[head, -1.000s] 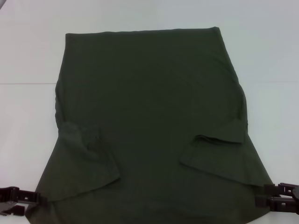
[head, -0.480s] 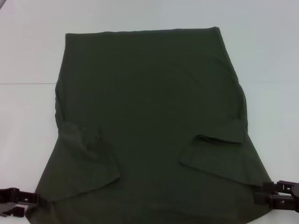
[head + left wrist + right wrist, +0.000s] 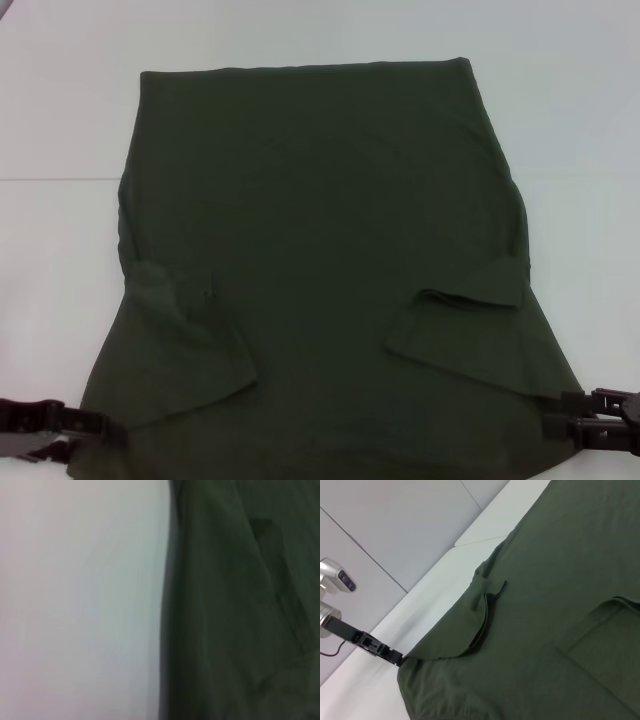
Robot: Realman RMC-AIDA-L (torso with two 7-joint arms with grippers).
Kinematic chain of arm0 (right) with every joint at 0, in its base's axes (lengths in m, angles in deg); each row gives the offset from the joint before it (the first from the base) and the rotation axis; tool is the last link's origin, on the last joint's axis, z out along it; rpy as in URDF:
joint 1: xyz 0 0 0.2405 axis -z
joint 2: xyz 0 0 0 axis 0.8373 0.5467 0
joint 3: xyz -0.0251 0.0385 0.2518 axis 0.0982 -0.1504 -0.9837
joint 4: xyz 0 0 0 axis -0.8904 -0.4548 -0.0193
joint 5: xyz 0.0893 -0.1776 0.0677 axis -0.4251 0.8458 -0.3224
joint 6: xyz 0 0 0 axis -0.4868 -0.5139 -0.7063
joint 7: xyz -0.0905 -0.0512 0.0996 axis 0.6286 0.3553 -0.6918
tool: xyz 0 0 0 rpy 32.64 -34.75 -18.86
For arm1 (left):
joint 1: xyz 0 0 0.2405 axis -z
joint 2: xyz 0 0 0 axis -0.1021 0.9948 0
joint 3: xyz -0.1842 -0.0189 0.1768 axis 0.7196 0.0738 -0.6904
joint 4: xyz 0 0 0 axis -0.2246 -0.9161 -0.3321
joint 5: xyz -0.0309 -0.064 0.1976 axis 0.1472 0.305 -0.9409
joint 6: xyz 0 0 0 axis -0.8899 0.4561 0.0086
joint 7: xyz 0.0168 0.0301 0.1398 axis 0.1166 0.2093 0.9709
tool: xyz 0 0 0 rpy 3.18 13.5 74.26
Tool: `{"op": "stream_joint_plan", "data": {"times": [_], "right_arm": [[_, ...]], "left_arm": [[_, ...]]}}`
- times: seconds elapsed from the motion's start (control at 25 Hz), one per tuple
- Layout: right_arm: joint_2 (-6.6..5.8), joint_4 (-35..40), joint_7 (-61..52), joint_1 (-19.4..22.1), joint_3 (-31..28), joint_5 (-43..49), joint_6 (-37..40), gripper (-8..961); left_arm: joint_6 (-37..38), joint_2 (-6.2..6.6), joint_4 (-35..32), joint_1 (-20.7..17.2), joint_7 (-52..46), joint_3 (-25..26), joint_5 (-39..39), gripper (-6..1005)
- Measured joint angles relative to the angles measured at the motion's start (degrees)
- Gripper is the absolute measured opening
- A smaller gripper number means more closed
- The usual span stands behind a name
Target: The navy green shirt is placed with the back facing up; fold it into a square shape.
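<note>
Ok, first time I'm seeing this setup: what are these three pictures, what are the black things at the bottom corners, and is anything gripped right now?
It is a two-armed robot with a gripper on each arm. The big picture comes from a camera on its head, looking down at a white table. The navy green shirt lies spread flat there, both sleeves folded inward onto the body. The black parts are the grippers: the left gripper reaches the shirt's near left corner, and the right gripper reaches the near right corner. Each meets the fabric edge, but both are open, so the cloth is not gripped. The other two pictures come from cameras on the wrists. The left wrist view shows only table and the shirt's edge up close. The right wrist view looks across the shirt to the left gripper on the far side.
</note>
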Motion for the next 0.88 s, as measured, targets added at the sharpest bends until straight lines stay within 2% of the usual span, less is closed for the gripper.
{"op": "stream_joint_plan", "data": {"times": [0.56,0.88], "right_arm": [[0.0,0.0,-0.45,-0.47,-0.3,0.0,0.01,928],[-0.17,0.0,-1.02,-0.76,-0.32,0.0,0.01,927]], "left_arm": [[-0.3,-1.09,0.25,1.64,-0.35,-0.57,0.38,840],[-0.38,-1.13,-0.15,2.0,-0.42,-0.99,0.04,821]]}}
